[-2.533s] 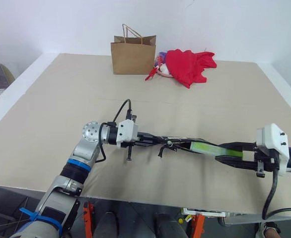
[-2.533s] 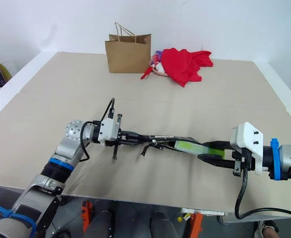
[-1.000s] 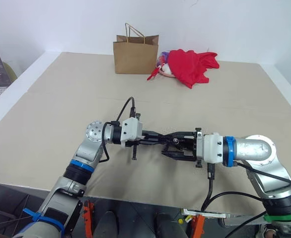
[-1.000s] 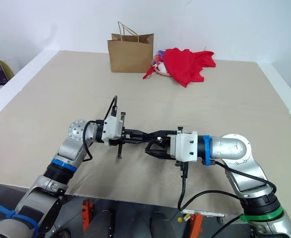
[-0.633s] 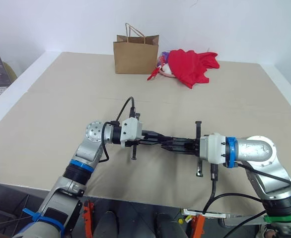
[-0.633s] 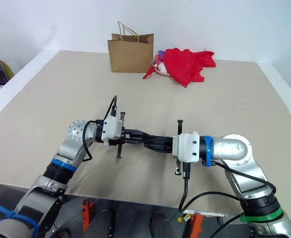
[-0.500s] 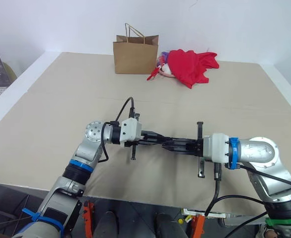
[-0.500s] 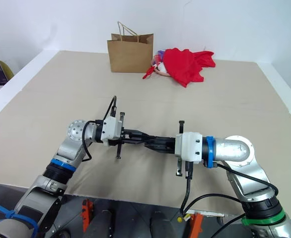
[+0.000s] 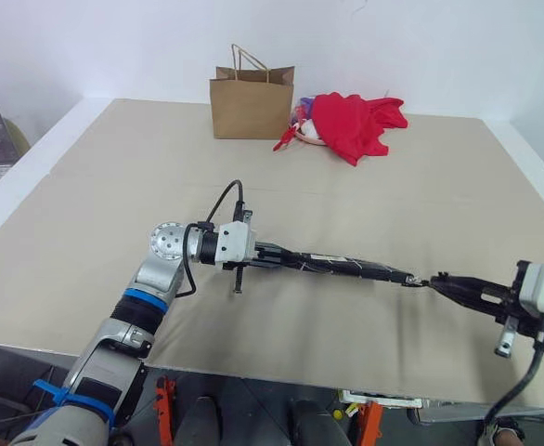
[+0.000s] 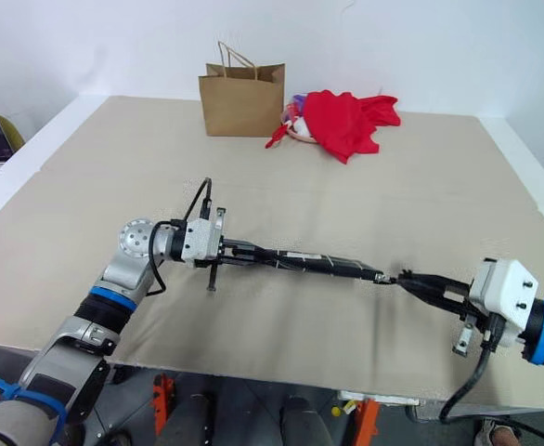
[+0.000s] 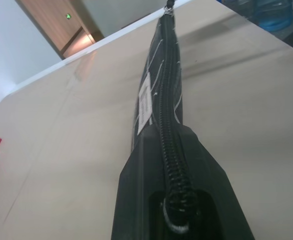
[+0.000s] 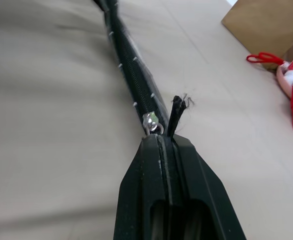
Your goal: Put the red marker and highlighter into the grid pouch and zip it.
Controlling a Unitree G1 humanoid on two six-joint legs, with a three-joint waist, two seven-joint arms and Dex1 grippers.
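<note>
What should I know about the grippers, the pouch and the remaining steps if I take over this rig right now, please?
Left gripper: shut on one end of the grid pouch, holding it stretched above the table.
Right gripper: shut on the zipper's cord pull at the pouch's opposite end.
Red marker and highlighter: neither shows on the table, so they are presumably inside the pouch.
Done: the zipper looks closed along the pouch's whole length, with the slider at the right gripper's end.
Left: check the zip is fully home, release the pull and set the pouch down.
</note>
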